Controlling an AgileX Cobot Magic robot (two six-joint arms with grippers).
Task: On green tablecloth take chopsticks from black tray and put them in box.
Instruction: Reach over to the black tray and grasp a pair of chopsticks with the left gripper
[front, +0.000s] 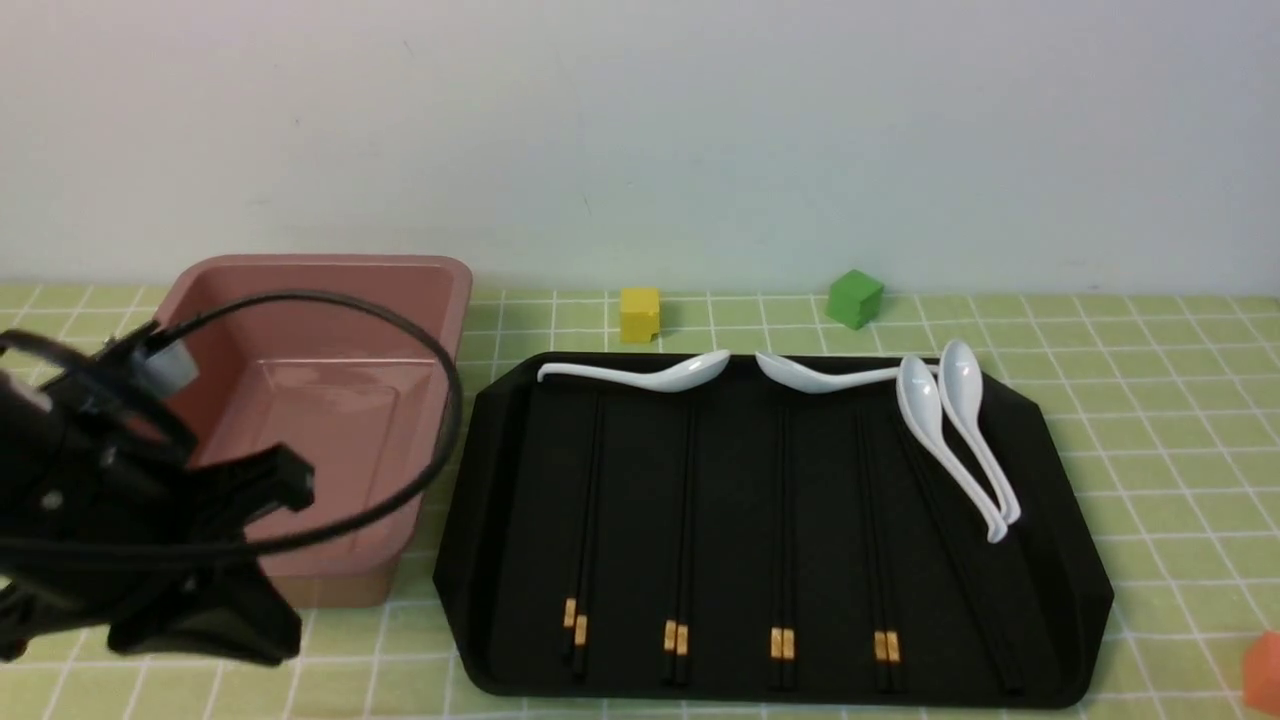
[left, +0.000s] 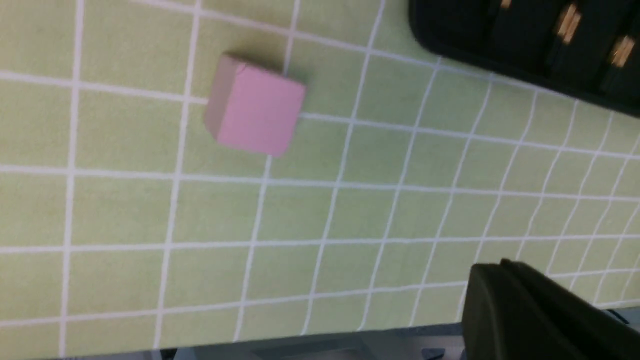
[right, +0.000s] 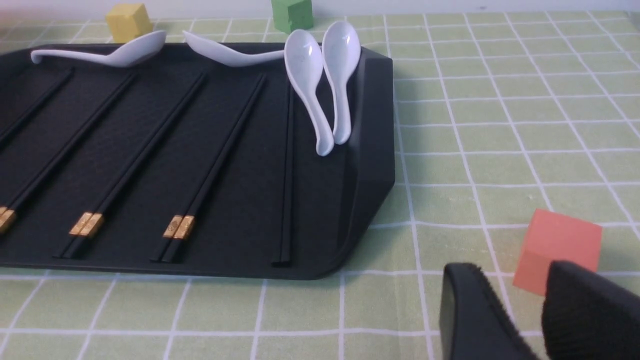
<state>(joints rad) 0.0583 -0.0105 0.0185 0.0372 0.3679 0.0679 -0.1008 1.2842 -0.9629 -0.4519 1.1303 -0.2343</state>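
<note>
The black tray (front: 1075, 560) lies mid-table on the green tablecloth (front: 1150, 400). Several pairs of black chopsticks (front: 683, 520) with gold bands lie lengthwise in it, also seen in the right wrist view (right: 215, 155). The pink box (front: 330, 262) stands left of the tray and looks empty. My left arm (front: 130, 520) hangs low in front of the box. Its left gripper (left: 492, 267) is shut on nothing above bare cloth, a tray corner (left: 450, 35) nearby. My right gripper (right: 512, 280) is open over the cloth, off the tray's near right corner (right: 372, 150).
Several white spoons (front: 650, 375) rest along the tray's far edge and right side (front: 950, 430). A yellow cube (front: 640, 313) and a green cube (front: 855, 298) sit behind the tray. An orange cube (right: 557, 245) is by the right gripper, a pink cube (left: 255, 112) near the left one.
</note>
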